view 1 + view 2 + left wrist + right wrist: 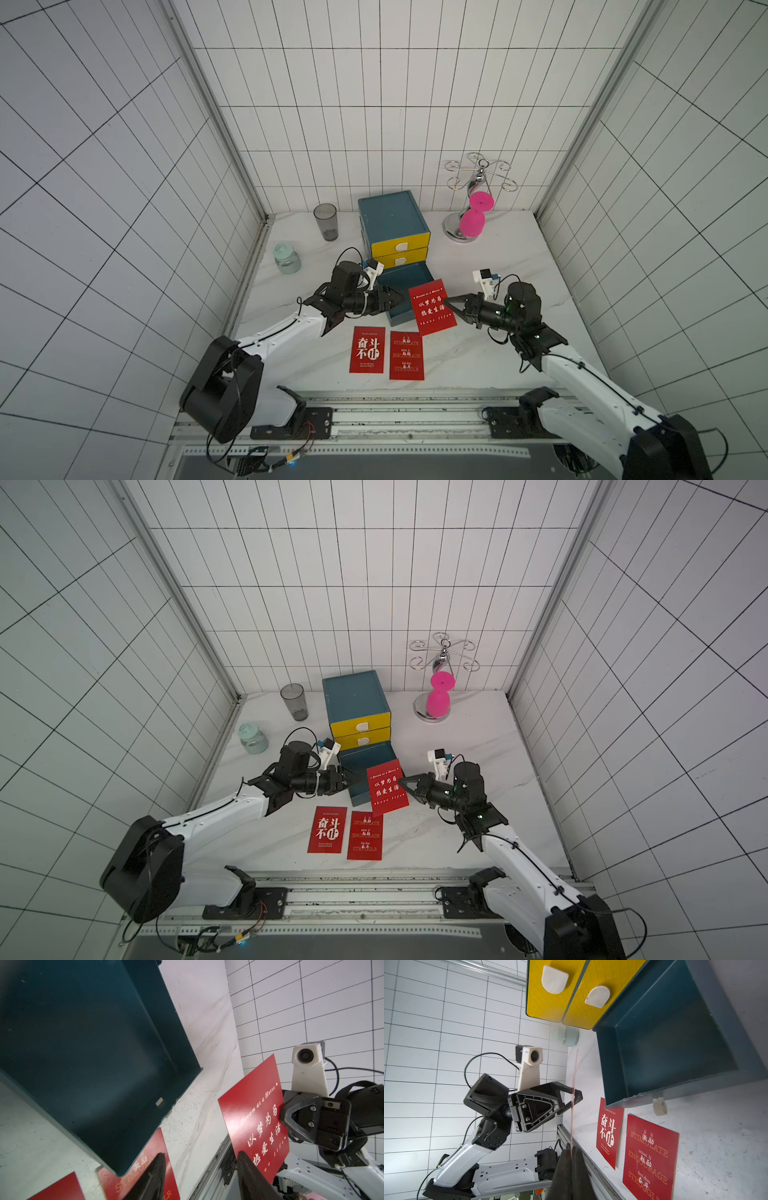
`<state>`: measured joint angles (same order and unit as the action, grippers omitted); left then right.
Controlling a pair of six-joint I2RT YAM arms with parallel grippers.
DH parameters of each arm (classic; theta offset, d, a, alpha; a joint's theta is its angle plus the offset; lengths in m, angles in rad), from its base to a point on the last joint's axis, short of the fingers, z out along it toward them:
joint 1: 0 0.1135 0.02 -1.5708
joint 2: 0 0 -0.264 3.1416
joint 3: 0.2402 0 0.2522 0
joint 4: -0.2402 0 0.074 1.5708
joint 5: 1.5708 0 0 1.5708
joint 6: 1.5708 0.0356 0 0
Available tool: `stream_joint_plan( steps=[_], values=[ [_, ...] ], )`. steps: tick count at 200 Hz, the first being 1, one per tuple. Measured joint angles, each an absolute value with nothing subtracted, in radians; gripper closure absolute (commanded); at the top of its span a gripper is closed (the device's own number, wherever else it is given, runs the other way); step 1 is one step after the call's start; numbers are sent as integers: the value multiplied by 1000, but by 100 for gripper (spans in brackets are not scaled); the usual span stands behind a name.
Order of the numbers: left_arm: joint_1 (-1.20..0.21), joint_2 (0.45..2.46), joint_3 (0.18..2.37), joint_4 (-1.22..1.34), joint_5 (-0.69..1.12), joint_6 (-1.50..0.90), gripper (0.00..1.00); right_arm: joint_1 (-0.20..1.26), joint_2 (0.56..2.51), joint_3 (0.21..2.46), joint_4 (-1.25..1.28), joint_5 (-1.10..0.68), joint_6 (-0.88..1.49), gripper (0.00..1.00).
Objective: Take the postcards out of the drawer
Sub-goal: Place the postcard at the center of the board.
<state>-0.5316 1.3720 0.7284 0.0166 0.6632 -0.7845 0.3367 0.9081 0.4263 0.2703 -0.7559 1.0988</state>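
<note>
Pinching the "Dream as a Horse" postcard (432,307) by one edge in the closed right claw (446,300), lifted over the front corner of the pulled-out drawer (409,275). Holding the left claw (404,299) half open just beside the card's other edge, gripping nothing. Lying flat on the worktop (478,361) before the drawer, the "Stimulate" postcard (406,355) and a third postcard (367,349).

A tilted postcard (432,309) clamped by the right gripper (448,300) fills the gap to the left gripper (404,300). Just beyond both lies the open drawer (409,274), then the cabinet (394,220). On their near side two postcards (367,350) lie flat. Bare counter (557,286) lies right of the right gripper.
</note>
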Motion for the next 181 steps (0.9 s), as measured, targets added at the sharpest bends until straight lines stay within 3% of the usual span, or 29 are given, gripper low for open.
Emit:
stream_joint_plan(
  steps=[92, 153, 181],
  values=[
    [-640, 1472, 710, 292, 674, -953, 51, 321, 851, 355, 279, -754, 1162, 100],
    [-653, 1526, 710, 377, 667, -997, 65, 316, 843, 321, 296, -749, 1181, 100],
    [-654, 1537, 710, 393, 657, -1010, 78, 314, 837, 316, 305, -743, 1187, 100]
  ],
)
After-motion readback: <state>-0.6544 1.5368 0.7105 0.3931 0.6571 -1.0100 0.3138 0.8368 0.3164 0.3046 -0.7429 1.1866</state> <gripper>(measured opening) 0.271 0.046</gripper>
